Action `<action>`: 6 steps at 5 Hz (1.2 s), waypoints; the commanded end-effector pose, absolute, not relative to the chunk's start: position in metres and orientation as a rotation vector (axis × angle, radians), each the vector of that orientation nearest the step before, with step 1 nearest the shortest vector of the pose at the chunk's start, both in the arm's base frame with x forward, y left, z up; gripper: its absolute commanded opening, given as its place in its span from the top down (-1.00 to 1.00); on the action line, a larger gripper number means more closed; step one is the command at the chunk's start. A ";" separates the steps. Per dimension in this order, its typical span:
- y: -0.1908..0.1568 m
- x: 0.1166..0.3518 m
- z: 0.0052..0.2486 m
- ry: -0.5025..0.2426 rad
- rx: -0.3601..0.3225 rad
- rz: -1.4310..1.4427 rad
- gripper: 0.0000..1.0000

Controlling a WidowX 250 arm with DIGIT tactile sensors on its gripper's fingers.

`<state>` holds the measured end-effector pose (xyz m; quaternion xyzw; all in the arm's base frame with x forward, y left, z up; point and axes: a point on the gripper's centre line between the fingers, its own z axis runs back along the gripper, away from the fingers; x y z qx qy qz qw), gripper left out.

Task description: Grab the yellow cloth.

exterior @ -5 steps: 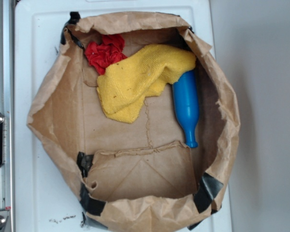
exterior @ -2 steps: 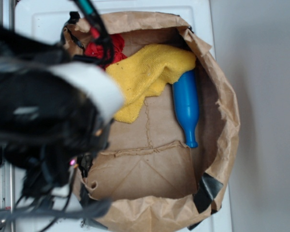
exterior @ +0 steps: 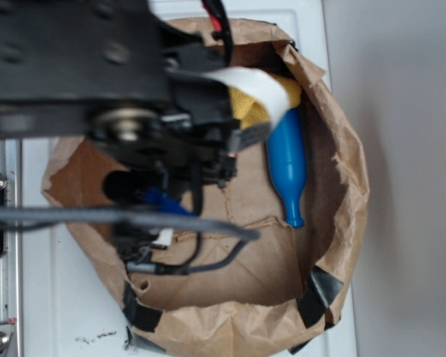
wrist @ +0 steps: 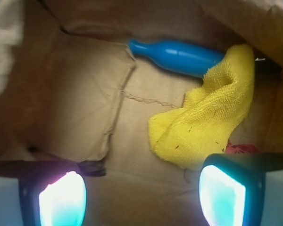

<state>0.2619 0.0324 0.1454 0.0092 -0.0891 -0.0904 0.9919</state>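
Observation:
The yellow cloth (wrist: 207,117) is a fuzzy mustard towel with dark specks, lying crumpled on the floor of an open brown paper bag (exterior: 349,186). In the wrist view my gripper (wrist: 141,195) is open with nothing between its glowing fingers (wrist: 221,193). It hovers above the bag floor, and the cloth sits just ahead of the right finger, apart from it. In the exterior view my black arm (exterior: 134,111) covers most of the cloth (exterior: 288,91), leaving only a yellow edge. The gripper itself is hidden under the arm there.
A blue bottle (exterior: 286,160) lies beside the cloth along the bag's right wall, also visible as the blue bottle (wrist: 179,55) beyond the cloth. A sliver of red cloth (wrist: 238,148) shows by the right finger. The bag's crumpled walls (wrist: 75,94) ring the space.
My arm has swung in from the left over the bag. It now covers the red cloth and most of the yellow cloth. The cloths and bottle have not moved.

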 end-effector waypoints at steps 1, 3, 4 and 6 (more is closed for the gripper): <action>0.040 0.310 0.104 -0.143 -0.003 -0.178 -1.00; 0.055 0.336 0.065 -0.133 -0.017 -0.187 -1.00; 0.063 0.339 0.062 -0.141 0.014 -0.166 -1.00; 0.043 0.331 0.101 -0.234 -0.090 -0.257 -1.00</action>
